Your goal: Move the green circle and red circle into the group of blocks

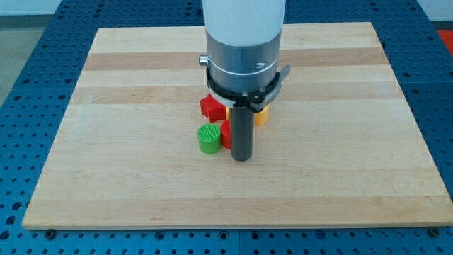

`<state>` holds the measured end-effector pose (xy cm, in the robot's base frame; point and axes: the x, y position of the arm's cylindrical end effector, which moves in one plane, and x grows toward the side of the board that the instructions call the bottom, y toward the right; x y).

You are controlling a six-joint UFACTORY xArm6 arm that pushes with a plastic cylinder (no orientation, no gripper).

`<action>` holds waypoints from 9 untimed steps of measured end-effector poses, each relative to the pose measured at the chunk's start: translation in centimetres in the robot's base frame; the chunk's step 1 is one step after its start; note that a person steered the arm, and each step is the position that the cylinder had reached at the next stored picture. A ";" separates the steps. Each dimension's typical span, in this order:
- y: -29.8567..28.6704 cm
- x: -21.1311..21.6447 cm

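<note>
Currently my tip (242,157) sits centre frame on the counter (340,170), touching the red circle (226,134), green circle (209,139) just left. Tool is a bare rod, holding nothing. Red block (211,107) and yellow block (261,115) lie just above. Next: nudge both circles upward.

White cylindrical arm housing (243,21) over a brushed grey metal collar (243,67), black ring clamp (244,91) with a side lever, and a straight dark rod ending in my tip (243,158).
</note>
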<state>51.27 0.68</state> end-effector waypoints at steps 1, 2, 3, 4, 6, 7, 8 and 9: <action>0.0 -1.5; 0.0 -2.3; -0.6 0.6; -5.1 4.7; -12.9 2.4; -9.3 2.3; -7.3 0.7; -6.3 -0.5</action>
<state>50.77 -5.61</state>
